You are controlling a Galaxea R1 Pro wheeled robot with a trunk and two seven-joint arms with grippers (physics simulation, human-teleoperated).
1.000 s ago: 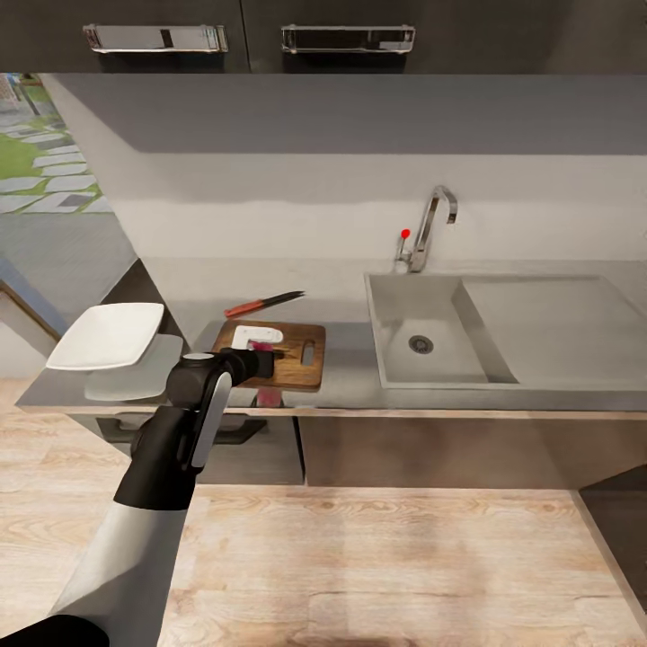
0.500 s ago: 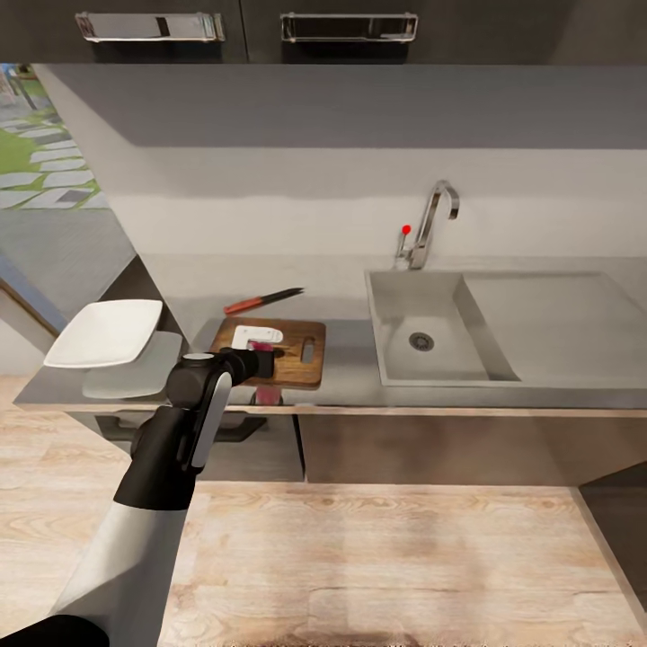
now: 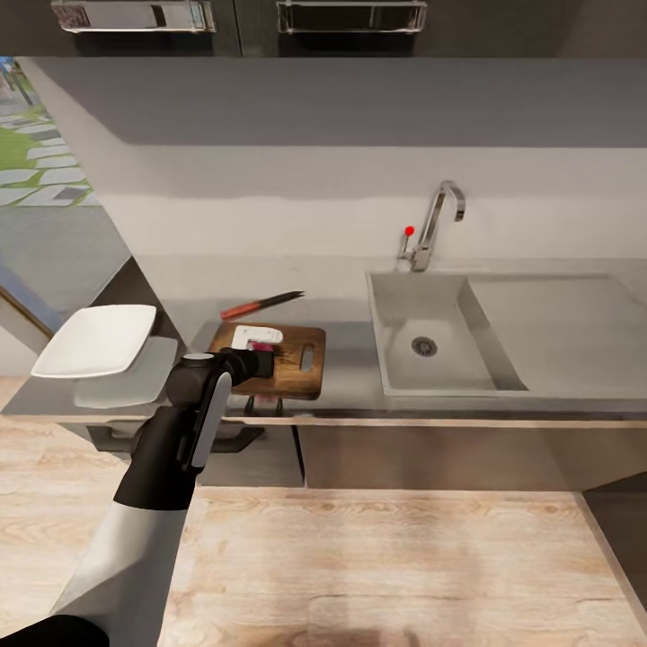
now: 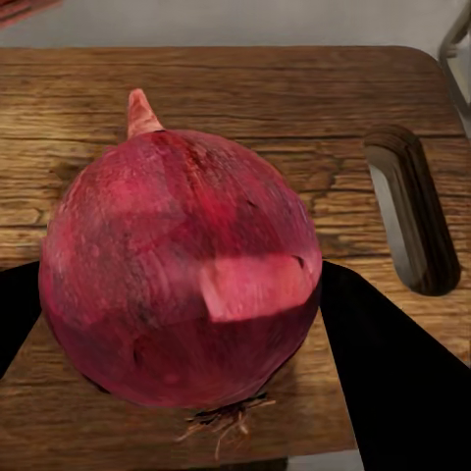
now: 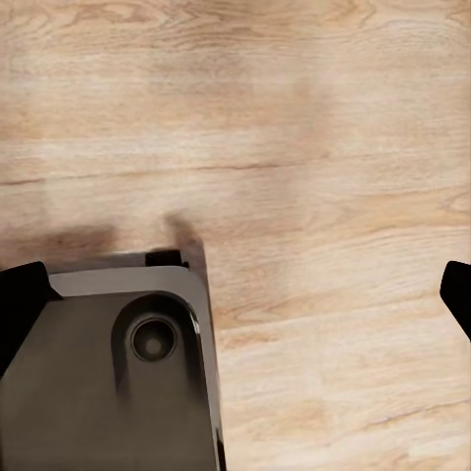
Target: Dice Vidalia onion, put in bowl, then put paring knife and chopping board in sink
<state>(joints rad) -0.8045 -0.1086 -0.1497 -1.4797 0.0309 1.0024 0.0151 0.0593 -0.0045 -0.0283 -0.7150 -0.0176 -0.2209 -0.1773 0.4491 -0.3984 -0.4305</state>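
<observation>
The left pincer (image 4: pixel 196 294) pinches the onion (image 4: pixel 182 270) over the chopping board (image 4: pixel 245 88) near the counter's (image 3: pixel 350 368) front edge, its fingertips mostly hidden. The right pincer's (image 5: pixel 235 294) spread tips are cut off above the floor (image 5: pixel 294 147).

The floor (image 3: pixel 395 557) is made of light wood planks and fills the lower part of the frame. The same pale wood shows in the right wrist view (image 5: pixel 324 147). Above the floor there are dark grey cabinets (image 3: pixel 431 454) in a row across the middle. The wall (image 3: pixel 296 180) behind is plain and pale grey, with a darker band of shadow across its upper part. At the very top of the frame hang dark cupboards (image 3: pixel 503 22) with two shiny bar handles (image 3: pixel 350 15). At the upper left of the frame there is an opening to the outside (image 3: pixel 40 144) (you can see green grass and grey stepping stones there). The light is soft and even.
</observation>
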